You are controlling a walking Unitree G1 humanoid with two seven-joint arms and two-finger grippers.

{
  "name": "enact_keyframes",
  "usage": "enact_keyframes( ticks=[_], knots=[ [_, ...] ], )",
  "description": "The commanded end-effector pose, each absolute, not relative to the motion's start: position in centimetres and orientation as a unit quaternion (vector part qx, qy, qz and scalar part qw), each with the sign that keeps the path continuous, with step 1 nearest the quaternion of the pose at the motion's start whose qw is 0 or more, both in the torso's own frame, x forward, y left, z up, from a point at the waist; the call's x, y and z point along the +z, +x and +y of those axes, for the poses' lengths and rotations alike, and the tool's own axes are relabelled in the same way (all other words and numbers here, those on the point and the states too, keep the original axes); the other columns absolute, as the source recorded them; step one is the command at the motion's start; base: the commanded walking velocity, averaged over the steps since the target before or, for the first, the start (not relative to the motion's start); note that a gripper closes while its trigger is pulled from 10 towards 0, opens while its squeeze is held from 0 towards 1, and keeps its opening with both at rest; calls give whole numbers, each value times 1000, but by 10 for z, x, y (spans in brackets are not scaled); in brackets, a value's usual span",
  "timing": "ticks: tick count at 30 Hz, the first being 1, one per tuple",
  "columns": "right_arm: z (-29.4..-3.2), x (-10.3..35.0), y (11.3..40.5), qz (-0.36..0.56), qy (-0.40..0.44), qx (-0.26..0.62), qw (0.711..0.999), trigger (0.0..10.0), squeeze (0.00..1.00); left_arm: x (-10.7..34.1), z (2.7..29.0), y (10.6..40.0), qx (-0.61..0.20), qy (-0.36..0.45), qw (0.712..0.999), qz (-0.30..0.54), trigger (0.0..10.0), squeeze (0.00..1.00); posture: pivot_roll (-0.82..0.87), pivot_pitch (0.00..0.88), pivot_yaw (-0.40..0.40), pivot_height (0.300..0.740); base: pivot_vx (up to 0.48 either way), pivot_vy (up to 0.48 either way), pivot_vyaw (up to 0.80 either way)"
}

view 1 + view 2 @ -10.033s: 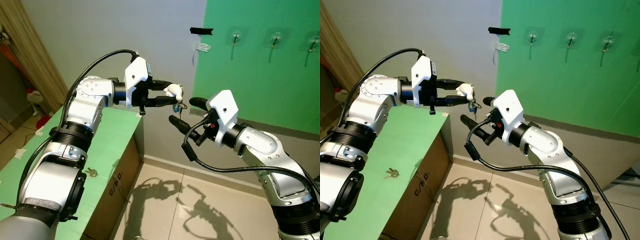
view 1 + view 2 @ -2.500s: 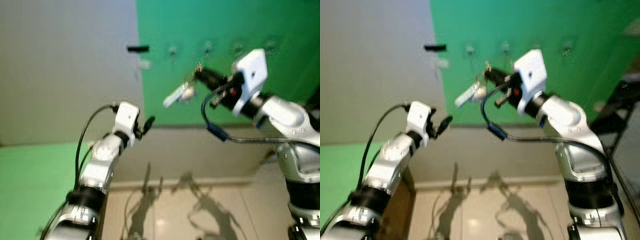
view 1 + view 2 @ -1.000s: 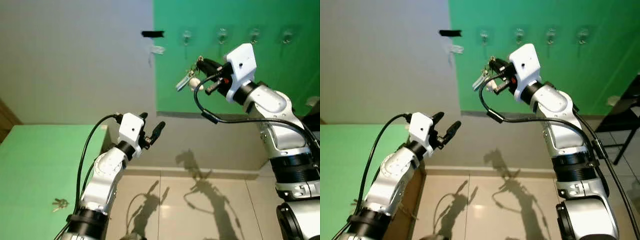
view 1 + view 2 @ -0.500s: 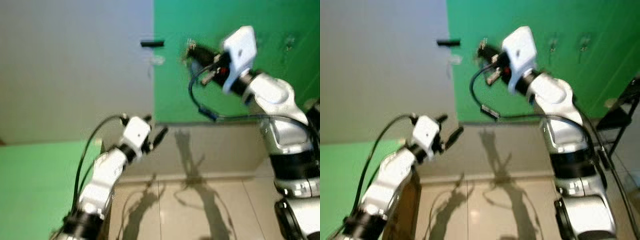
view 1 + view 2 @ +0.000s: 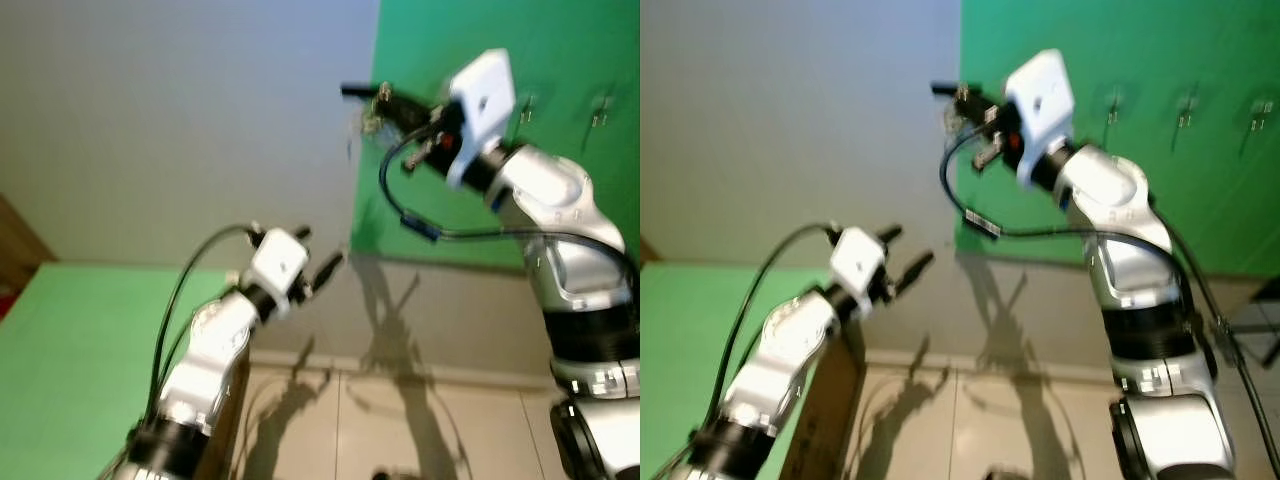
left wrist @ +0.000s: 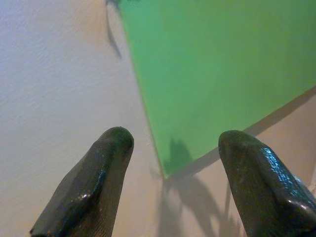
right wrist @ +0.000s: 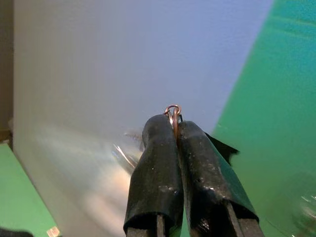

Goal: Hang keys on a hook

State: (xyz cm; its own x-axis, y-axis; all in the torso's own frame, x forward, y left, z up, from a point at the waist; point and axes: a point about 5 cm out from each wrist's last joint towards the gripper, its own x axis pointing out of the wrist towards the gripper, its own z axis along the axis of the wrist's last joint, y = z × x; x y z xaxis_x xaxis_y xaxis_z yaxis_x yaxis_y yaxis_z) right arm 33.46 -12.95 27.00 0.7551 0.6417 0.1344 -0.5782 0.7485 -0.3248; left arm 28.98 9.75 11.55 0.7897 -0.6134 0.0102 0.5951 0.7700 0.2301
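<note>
Partway done, by my judgement: in the left eye view the right gripper is raised near the green panel's edge, the hooks unreached to its right. Right eye view: left gripper hangs low, fingers spread, holding nothing. Right wrist view: fingers pressed together on a key ring, which pokes out at their tips.

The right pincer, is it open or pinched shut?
Shut. In the right wrist view the right pincer has its two black fingers pressed together, with a small key ring poking out between their tips.
</note>
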Motion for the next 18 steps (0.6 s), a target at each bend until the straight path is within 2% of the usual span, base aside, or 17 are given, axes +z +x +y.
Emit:
enact_keyframes(
  ticks=[1, 7, 18],
  knots=[
    [-139, 276, 337, -125, -123, 314, 933, 0, 0, 121, 86, 291, -335, 109, 934, -55, 10000, 0, -127, 0, 44, 740, 0, 0, 0],
    [-141, 274, 340, -121, -118, 310, 936, 0, 0, 121, 84, 292, -333, 110, 935, -56, 10000, 0, -125, 0, 40, 740, 0, 0, 0],
    [-140, 269, 343, -112, -115, 308, 938, 0, 0, 120, 85, 290, -338, 113, 933, -50, 10000, 0, -120, 0, 45, 740, 23, -436, 0]
  ],
)
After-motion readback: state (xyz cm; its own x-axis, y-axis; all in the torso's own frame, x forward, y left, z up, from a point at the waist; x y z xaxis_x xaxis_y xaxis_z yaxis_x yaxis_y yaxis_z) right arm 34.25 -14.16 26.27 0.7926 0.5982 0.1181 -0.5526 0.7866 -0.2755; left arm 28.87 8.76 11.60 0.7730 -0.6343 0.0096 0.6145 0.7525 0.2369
